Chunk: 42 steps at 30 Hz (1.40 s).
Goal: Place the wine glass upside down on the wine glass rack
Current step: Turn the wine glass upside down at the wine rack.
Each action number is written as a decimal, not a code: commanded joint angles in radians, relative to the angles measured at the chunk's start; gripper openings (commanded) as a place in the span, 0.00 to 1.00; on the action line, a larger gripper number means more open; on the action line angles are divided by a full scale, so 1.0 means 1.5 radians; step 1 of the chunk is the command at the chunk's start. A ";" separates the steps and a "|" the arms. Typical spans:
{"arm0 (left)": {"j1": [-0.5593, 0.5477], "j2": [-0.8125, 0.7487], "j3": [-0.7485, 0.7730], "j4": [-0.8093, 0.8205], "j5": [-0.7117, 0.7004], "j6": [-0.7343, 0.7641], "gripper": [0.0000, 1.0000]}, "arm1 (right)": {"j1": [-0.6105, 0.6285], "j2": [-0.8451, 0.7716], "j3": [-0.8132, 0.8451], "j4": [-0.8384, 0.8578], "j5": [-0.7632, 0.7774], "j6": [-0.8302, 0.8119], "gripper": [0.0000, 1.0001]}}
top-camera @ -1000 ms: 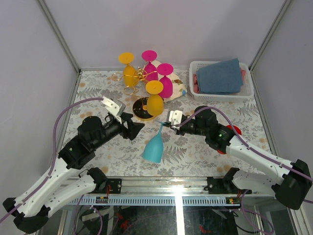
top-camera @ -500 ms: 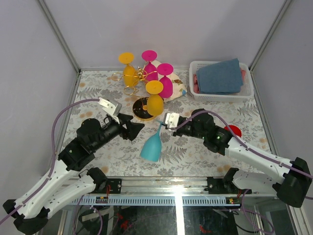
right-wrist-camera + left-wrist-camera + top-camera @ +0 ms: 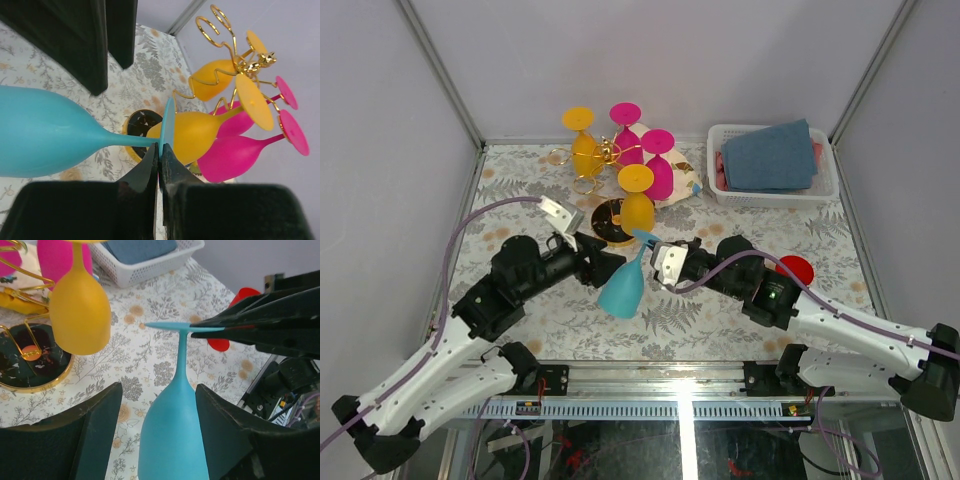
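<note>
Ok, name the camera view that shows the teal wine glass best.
Left wrist: the teal wine glass appears large and central, foot up. Right wrist shows it sideways, foot edge-on in the right gripper's shut jaws. Top external shows it small, between the arms.

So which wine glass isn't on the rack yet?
The blue one, pinched by its foot in the right hand. The yellow ones and pink ones hang upside down on the gold rack.

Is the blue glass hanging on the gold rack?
No, the right hand holds the blue glass by its foot, off the gold rack.
</note>
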<state>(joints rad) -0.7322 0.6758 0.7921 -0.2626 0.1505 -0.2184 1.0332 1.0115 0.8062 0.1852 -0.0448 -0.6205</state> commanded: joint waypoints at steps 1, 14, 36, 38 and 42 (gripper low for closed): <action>-0.002 0.048 -0.013 0.075 0.053 -0.027 0.55 | 0.011 0.002 0.038 0.069 0.036 -0.051 0.00; -0.002 0.082 -0.066 0.213 0.113 -0.064 0.36 | 0.012 0.016 0.031 0.117 0.007 -0.037 0.00; -0.003 0.117 -0.093 0.312 0.167 -0.058 0.00 | 0.012 0.019 0.022 0.136 0.036 0.035 0.00; -0.003 0.115 -0.092 0.312 0.164 -0.058 0.00 | 0.012 0.019 0.021 0.136 0.039 0.040 0.00; -0.002 0.098 -0.087 0.286 0.140 -0.039 0.00 | 0.012 0.017 0.019 0.131 0.048 0.044 0.03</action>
<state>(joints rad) -0.7235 0.8467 0.6609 0.1192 0.3225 -0.2974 1.0409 1.0409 0.8127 0.2741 -0.0006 -0.5926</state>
